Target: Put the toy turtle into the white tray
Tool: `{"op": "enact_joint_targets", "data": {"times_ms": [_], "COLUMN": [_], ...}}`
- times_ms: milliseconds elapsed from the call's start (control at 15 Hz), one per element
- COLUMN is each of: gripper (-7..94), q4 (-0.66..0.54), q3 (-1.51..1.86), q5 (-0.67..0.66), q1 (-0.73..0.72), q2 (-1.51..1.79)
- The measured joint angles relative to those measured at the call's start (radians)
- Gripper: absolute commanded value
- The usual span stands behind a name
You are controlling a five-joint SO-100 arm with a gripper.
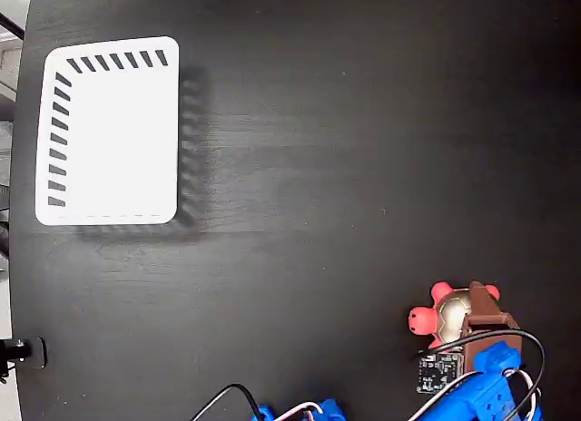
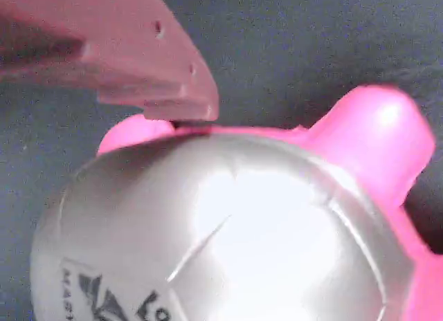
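jaws (image 1: 472, 305) seemingly gripping toy turtle (image 1: 442, 314)

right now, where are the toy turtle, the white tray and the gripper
toy turtle (image 1: 420, 319): fixed view, on its pink head; shell fills the wrist view (image 2: 228, 231).
white tray (image 1: 113, 135): fixed view, on its bare white floor.
gripper (image 1: 474, 310): fixed view, on the brown fingers over the shell.
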Motion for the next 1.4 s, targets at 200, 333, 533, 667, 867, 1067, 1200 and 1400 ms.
{"op": "enact_joint_targets", "data": {"times_ms": [200, 333, 533, 667, 867, 1067, 1200, 1400], "gripper": [55, 55, 50, 46, 46, 18, -1, -1], "q4": [-0.015, -0.031, -0.041, -0.04, -0.023, -0.017, -0.017, -0.018], "q3": [0.0, 0.0, 0.018, 0.018, 0.017, 0.014, 0.012, 0.012], "q5": [0.026, 0.048, 0.057, 0.048, 0.0, -0.014, -0.012, 0.014], "q1": [0.0, 0.0, 0.0, -0.006, -0.018, -0.025, -0.04, -0.043], "q2": [0.0, 0.0, -0.003, -0.003, -0.002, -0.008, -0.006, -0.002]}}
